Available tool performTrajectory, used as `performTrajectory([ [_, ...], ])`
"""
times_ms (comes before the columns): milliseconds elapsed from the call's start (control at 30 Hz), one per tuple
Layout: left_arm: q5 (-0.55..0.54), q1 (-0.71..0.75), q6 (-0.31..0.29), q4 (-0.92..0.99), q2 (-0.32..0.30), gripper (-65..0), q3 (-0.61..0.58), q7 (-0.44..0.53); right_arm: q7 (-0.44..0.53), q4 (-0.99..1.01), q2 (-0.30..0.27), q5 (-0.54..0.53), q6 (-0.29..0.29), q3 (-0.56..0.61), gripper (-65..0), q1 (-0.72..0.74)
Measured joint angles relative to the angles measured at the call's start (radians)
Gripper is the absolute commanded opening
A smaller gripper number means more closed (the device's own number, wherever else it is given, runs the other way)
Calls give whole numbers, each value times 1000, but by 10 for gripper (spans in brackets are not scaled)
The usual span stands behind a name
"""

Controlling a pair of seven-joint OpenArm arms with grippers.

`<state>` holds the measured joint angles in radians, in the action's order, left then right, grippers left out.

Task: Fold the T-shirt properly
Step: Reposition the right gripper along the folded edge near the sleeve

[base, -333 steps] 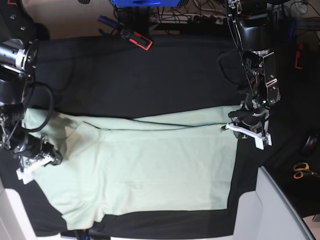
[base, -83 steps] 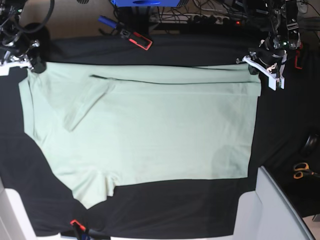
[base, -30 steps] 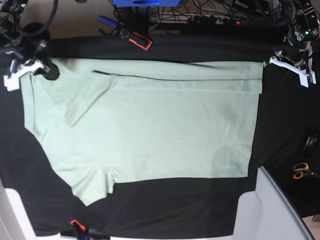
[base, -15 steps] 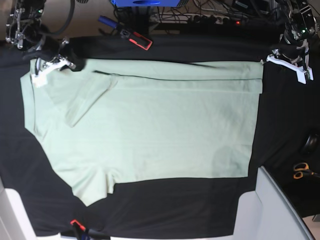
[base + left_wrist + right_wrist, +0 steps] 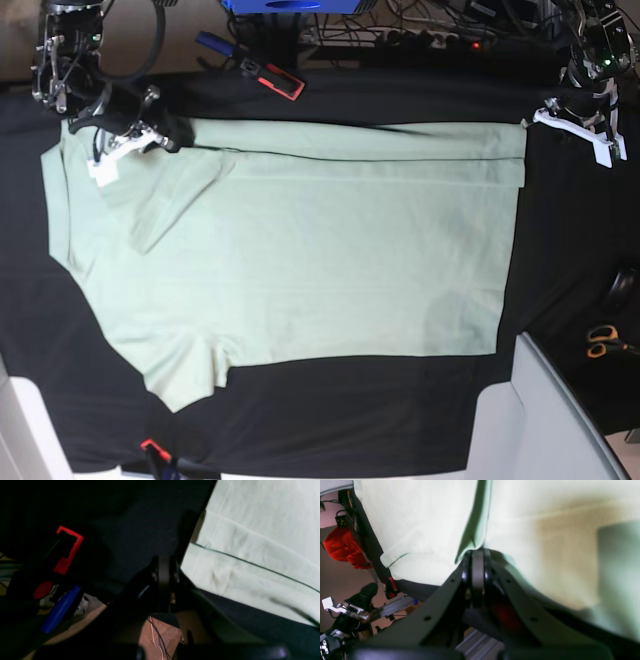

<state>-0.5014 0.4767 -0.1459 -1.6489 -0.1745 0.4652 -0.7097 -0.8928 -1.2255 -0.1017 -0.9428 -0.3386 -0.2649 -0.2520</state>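
The pale mint-green T-shirt (image 5: 300, 250) lies spread flat on the black table (image 5: 330, 430), with one sleeve (image 5: 165, 205) folded in at the upper left. Over the shirt's upper left part, my right gripper (image 5: 115, 150) is shut. In the right wrist view its fingertips (image 5: 477, 562) meet at a crease in the fabric (image 5: 420, 517), and I cannot tell whether they pinch cloth. My left gripper (image 5: 577, 128) is shut and holds nothing, just off the shirt's upper right corner. The left wrist view shows that gripper (image 5: 163, 572) beside the shirt's hem (image 5: 250, 562).
A red-and-black clamp (image 5: 272, 78) and a blue handle (image 5: 215, 43) lie at the table's far edge. Scissors (image 5: 605, 340) sit at the right, a pale bin (image 5: 560, 420) at the lower right, a small red clip (image 5: 152, 447) at the front edge.
My right gripper has moved toward the table's far edge, from over the shirt's left edge to over its upper left part. The shirt has shifted toward the far edge. My left gripper has risen and moved toward the far edge.
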Motion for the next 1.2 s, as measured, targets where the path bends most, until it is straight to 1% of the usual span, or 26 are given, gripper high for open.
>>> performTrajectory([
  [267,0,0,0,0,0,-650,0,0,-6,1,0,0,15,0,-650,47],
  [333,0,0,0,0,0,-650,0,0,-8,2,8,3,47,1,-650,56],
  [367,0,0,0,0,0,-650,0,0,-3,2,15,4,53,1,-650,58],
  [500,0,0,0,0,0,-650,0,0,-16,10,42,4,53,3,-650,78],
  [700,0,-3,0,0,2,-650,0,0,-32,84,44,4,53,3,-650,128],
  [867,0,-3,0,0,0,-650,1,0,-38,90,44,8,53,3,-650,147],
  [1033,0,-6,0,0,2,-650,1,0,-36,90,66,7,53,3,-650,180],
  [1200,0,-6,0,0,2,-650,1,0,-59,90,72,8,54,3,-650,209],
])
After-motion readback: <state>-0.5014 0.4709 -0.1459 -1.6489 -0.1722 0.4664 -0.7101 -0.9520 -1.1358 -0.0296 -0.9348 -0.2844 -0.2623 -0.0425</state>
